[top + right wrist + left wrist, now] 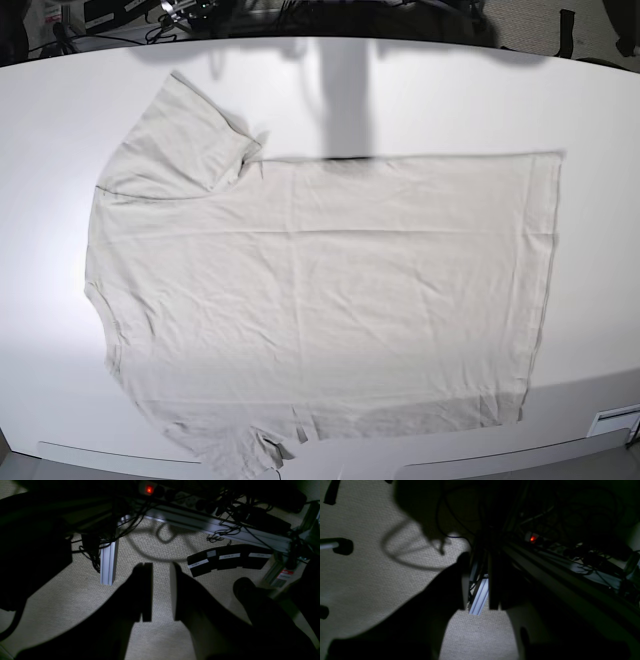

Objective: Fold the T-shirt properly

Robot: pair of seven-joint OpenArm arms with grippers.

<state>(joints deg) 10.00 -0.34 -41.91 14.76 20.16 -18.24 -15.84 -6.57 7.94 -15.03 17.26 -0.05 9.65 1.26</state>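
On the white table point(600, 120) the T-shirt point(330, 290) lay spread flat, unfolded. The right gripper point(161, 592) hung slightly parted, empty, over carpet; the left gripper point(480, 580) was too dark to judge. Thin fabric risked bunching under a shallow pinch.

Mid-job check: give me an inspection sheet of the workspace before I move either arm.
Surface: white table, bare around the shirt.
Job's things: T-shirt spread flat, unfolded, neck toward the base view's left, one sleeve out at the far side, near edge reaching the table's front.
Clutter: nothing seen on the table.
Grippers: left hand open, right hand open; both empty, off the table, facing carpet.
Cables: tangled cables along an aluminium rail; power strip switch lit.
Surroundings: carpet, dim under-table area.
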